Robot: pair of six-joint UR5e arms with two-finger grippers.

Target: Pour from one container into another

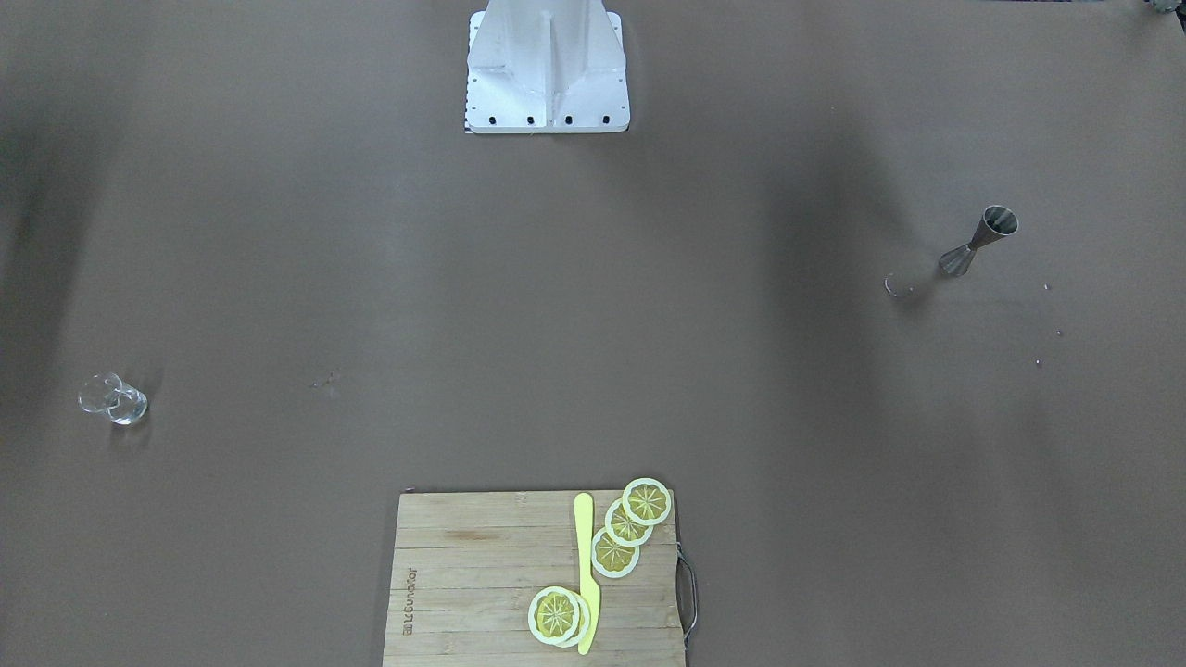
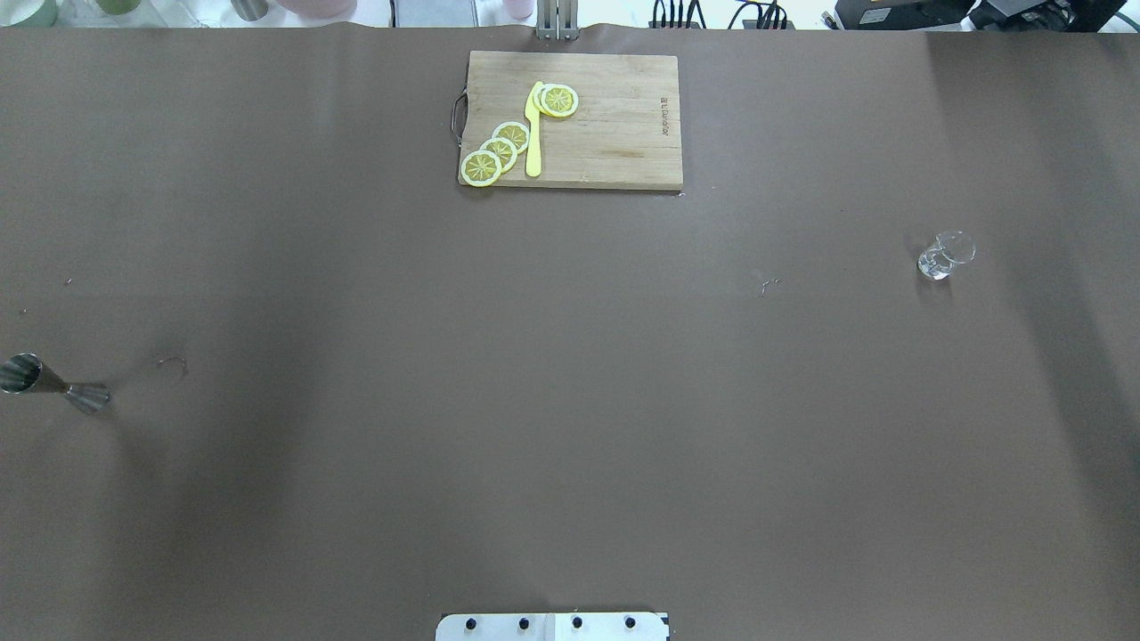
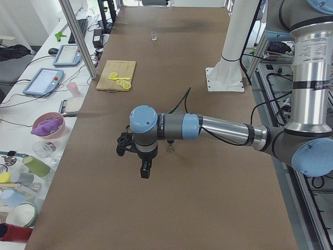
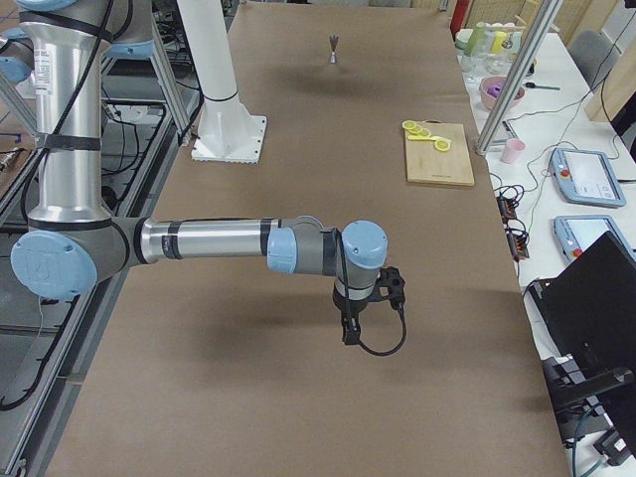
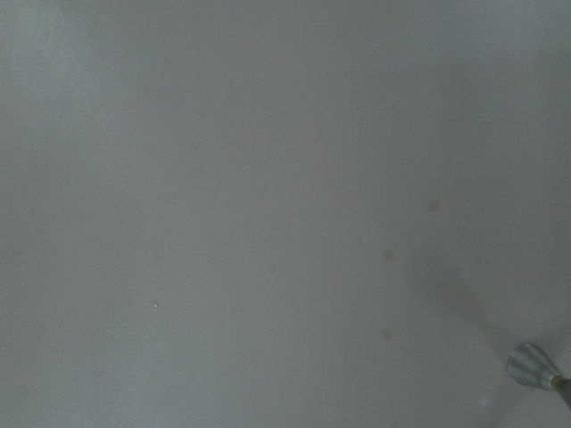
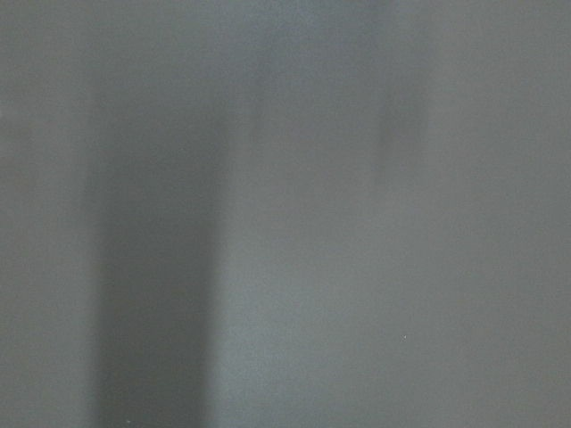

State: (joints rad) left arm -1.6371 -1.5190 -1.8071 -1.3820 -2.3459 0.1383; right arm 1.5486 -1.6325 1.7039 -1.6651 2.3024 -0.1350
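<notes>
Exterior left: left arm [image 3: 223, 129] stretched level, left gripper [image 3: 145, 171] hanging down; openness indiscernible.

I see left arm [image 3: 223, 130] stretched out level, wrist bent, left gripper [image 3: 145, 173] pointing straight down. Right arm [image 4: 209, 240] in matching pose, right gripper [image 4: 349, 336] pointing down. Can't judge jaw state on either.

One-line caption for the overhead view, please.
Jigger far left, glass far right, cutting board with lemon slices and yellow knife at the far edge of a brown table.
</notes>
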